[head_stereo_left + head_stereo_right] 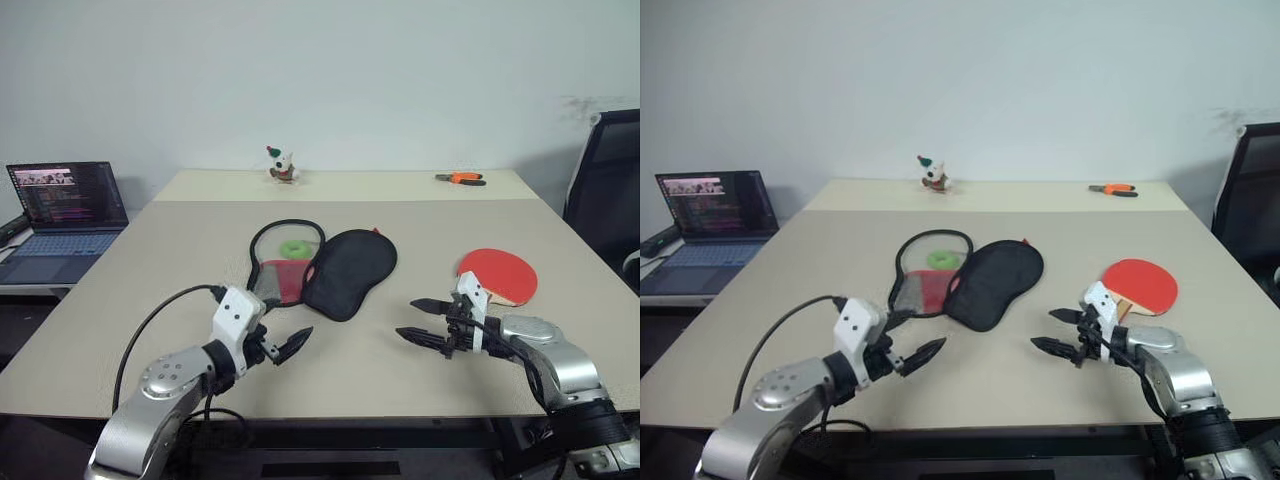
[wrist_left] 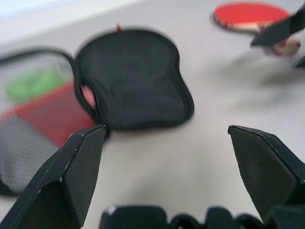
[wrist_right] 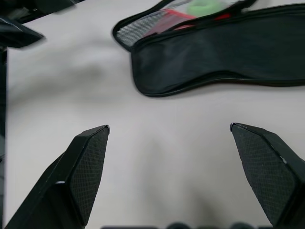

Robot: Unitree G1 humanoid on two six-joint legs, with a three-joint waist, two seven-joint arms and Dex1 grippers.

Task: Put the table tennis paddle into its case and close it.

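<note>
The case [image 1: 322, 263] lies open near the middle of the beige worktop [image 1: 180, 260]; its black fabric half is folded out toward the robot's right, while the other half lies face up to the robot's left, showing red lining, black mesh and a small green ring [image 1: 294, 248] inside the zip edge; the table tennis paddle [image 1: 499, 273] rests flat, red face up, on the robot's right side of the worktop, apart from the case, with its handle end hidden behind the right arm; the left gripper [image 1: 283, 350] hovers just above the worktop on the near side of the case, jaws spread wide and holding nothing, its fingertips [image 2: 90, 143] pointing toward the black half; the right gripper [image 1: 420, 321] hangs over bare worktop between the case and the paddle, jaws likewise wide and holding nothing, with its fingers [image 3: 93, 157] aimed at the black flap; at the far edge of the worktop stand a small toy figure [image 1: 281, 166] near the middle and a pair of orange-handled pliers [image 1: 460, 178] off to the right; an open laptop [image 1: 62, 215] sits on a lower surface beyond the left edge; a black office chair [image 1: 605, 195] stands at the right edge of the scene.
</note>
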